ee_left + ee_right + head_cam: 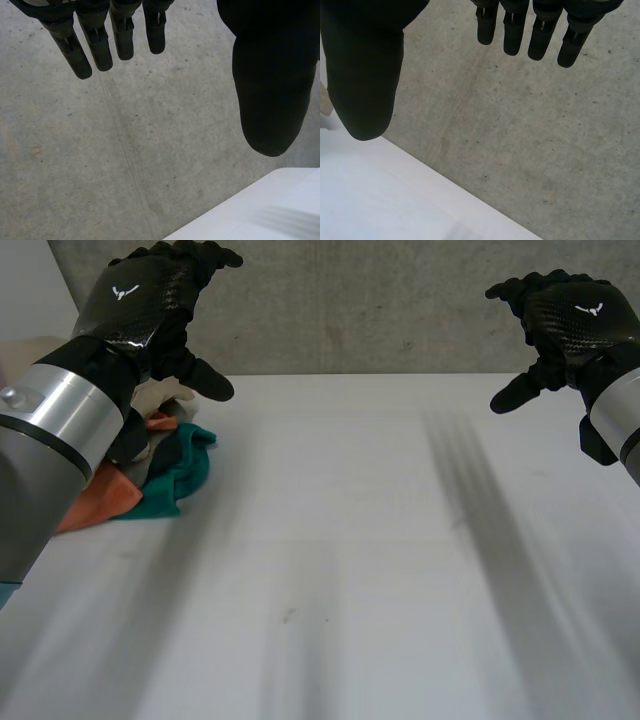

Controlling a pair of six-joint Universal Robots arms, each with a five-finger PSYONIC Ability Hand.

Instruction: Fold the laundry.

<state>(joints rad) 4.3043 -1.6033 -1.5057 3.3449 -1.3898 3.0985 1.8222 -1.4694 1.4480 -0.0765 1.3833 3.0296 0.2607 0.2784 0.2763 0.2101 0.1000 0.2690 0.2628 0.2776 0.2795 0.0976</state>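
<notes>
Laundry pile (pixel 172 478), teal, orange and cream cloths, lies crumpled at the table's (pixel 360 540) far left side. Left hand (pixel 145 300) hovers above the table there, fingers loosely spread. Right hand (pixel 575 325) hovers above the table's far right, fingers relaxed.

A pile of laundry (pixel 178 472) is heaped on the bench (pixel 380 570) at its left, partly hidden behind the left arm (pixel 50 440); a wall (pixel 380 300) is seen behind the bench.
</notes>
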